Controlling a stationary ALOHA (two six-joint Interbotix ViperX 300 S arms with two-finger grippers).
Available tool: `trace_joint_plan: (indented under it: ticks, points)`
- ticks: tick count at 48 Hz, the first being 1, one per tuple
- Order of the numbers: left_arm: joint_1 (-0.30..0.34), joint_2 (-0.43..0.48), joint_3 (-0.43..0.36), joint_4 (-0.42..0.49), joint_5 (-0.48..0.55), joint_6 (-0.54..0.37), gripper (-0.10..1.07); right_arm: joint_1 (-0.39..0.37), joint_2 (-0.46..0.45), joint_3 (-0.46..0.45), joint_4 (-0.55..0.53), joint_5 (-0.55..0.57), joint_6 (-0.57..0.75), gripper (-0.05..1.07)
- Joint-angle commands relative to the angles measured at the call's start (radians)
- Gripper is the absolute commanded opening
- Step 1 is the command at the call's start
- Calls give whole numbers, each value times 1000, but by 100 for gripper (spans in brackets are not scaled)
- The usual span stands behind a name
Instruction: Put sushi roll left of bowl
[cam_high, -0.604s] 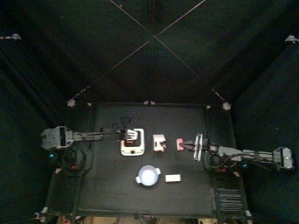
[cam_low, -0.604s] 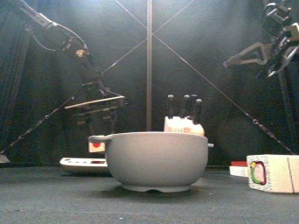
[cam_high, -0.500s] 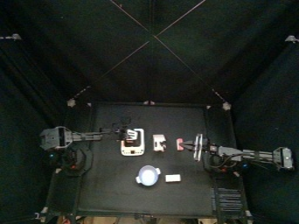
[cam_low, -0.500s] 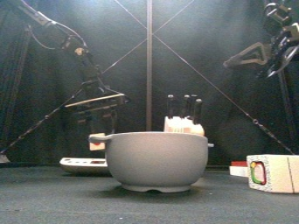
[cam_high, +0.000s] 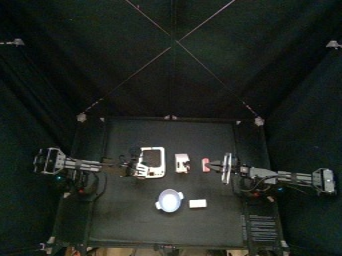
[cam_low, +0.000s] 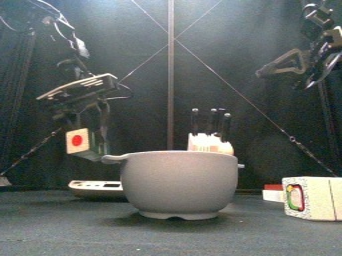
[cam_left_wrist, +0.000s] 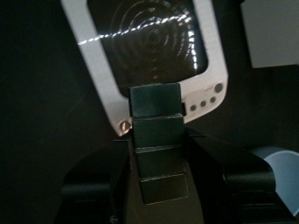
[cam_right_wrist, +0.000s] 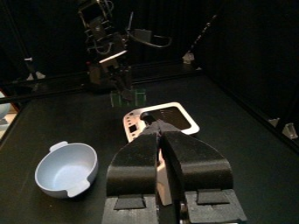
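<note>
The sushi roll (cam_low: 80, 141), a long dark green piece with a white, red-dotted end, hangs in my left gripper (cam_low: 80, 128) above the table, left of the bowl and higher than its rim. It also shows in the right wrist view (cam_right_wrist: 126, 95). The bowl (cam_low: 179, 182) is round and pale blue-grey and stands at the table's front middle (cam_high: 170, 200). In the top view my left gripper (cam_high: 135, 167) is at the left edge of the white cooktop. My right gripper (cam_high: 225, 168) is shut and empty, raised at the right.
A white rectangular cooktop (cam_high: 151, 160) with a dark middle lies behind the bowl. A flat white block (cam_high: 199, 203) lies right of the bowl. Small coloured pieces (cam_high: 183, 161) sit between the cooktop and my right gripper. The long white block lies at the front right.
My left arm has moved the sushi roll toward the front of the table and slightly up. The right arm has not moved.
</note>
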Motion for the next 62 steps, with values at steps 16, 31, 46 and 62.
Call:
trace_joint_plan:
  ticks: [16, 31, 46, 62]
  points:
    - [-324, 29, -3, 49, 87, -365, 50, -3, 6, -21, 5, -5, 3, 2]
    - [-454, 156, -31, 83, 101, -600, 50, -3, 8, -21, 14, -5, 3, 1]
    - [-466, 253, -89, 81, 100, -618, 51, -3, 8, -17, 9, -5, 2, 1]
    - [-480, 299, -117, 41, 100, -623, 51, -3, 8, -17, 6, -5, 2, 1]
